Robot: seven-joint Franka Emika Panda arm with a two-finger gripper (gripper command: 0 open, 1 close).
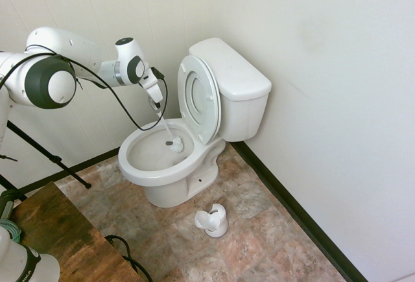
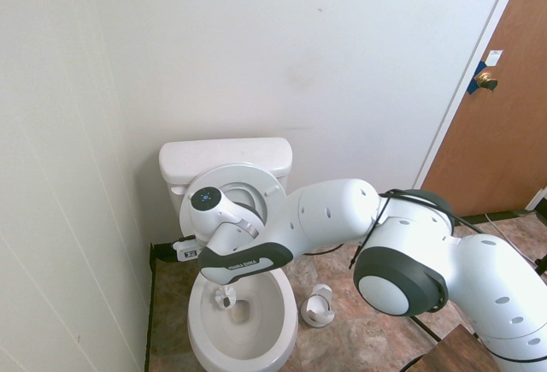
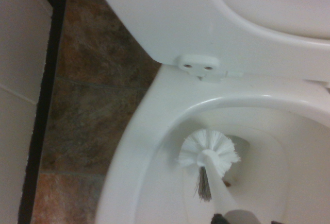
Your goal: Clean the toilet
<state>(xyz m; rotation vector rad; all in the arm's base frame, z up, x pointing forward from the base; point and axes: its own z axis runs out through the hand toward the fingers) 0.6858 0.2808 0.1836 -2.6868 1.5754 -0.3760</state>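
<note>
The white toilet (image 1: 149, 172) stands against the wall with its seat and lid (image 1: 200, 97) raised against the tank (image 1: 233, 78). My gripper (image 1: 155, 105) hangs over the back left of the bowl, shut on the thin white handle of a toilet brush (image 1: 167, 128). The brush slants down into the bowl, and its round white bristle head (image 1: 175, 144) rests against the inner wall. In the wrist view the bristle head (image 3: 209, 154) sits just under the bowl rim (image 3: 149, 147). From the second exterior view the arm hides the fingers, and the brush head (image 2: 225, 301) shows inside the toilet (image 2: 224, 160).
A small white brush holder (image 1: 213, 220) stands on the tiled floor in front of the toilet, also seen as the holder (image 2: 318, 306). Walls close in behind and beside the toilet. A wooden tabletop (image 1: 58, 230) lies near the left corner. A brown door (image 2: 504, 107) is shut.
</note>
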